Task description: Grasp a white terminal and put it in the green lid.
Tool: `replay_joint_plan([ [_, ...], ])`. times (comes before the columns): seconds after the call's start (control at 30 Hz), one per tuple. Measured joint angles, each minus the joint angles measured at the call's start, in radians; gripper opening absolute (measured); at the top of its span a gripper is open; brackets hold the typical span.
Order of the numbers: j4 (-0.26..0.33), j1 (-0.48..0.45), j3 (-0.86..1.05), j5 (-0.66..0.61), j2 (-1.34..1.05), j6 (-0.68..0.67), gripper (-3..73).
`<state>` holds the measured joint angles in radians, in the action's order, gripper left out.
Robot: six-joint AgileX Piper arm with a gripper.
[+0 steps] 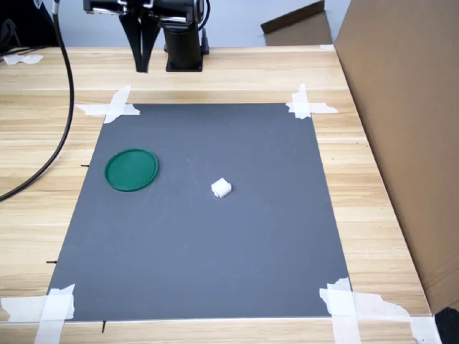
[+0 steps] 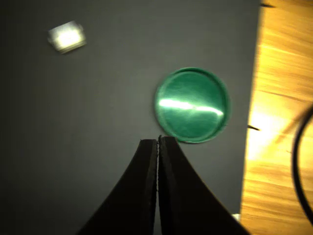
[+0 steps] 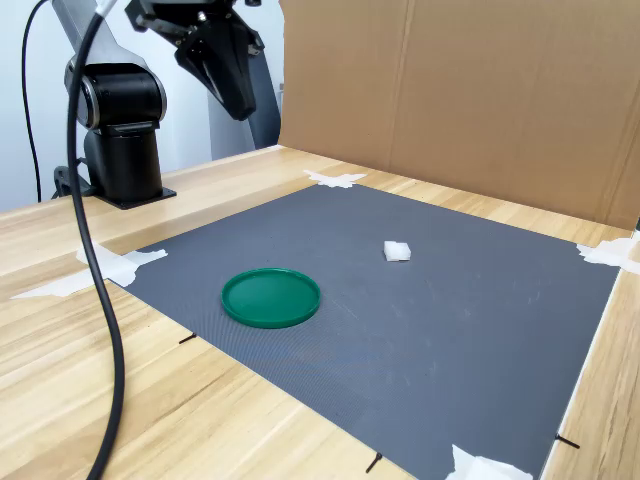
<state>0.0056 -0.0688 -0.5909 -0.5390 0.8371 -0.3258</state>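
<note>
The white terminal [image 1: 221, 188] [image 3: 397, 251] [image 2: 67, 37] lies alone near the middle of the grey mat [image 1: 215, 251]. The green lid [image 1: 132, 170] [image 3: 271, 297] [image 2: 191, 105] rests flat and empty on the mat, at the first exterior view's left of the terminal. My gripper [image 1: 144, 66] [image 3: 240, 108] [image 2: 158, 142] hangs high above the mat's far edge, well clear of both. Its two black fingers are pressed together with nothing between them.
White tape strips [image 1: 115, 106] [image 1: 308, 106] hold the mat's corners to the wooden table [image 1: 358, 186]. A black cable [image 1: 61, 115] hangs over the table at the first exterior view's left. A cardboard wall [image 1: 409, 129] stands at the first exterior view's right. The arm base [image 3: 118, 130] sits behind the mat.
</note>
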Motion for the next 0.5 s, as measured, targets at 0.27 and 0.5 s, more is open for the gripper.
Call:
replay_joint_plan([
  [0.27, 0.316, 0.000, -0.193, -0.407, 0.124, -0.485, -2.8],
  [0.5, 0.249, 0.000, -0.297, -0.578, 0.209, -0.497, -2.8],
])
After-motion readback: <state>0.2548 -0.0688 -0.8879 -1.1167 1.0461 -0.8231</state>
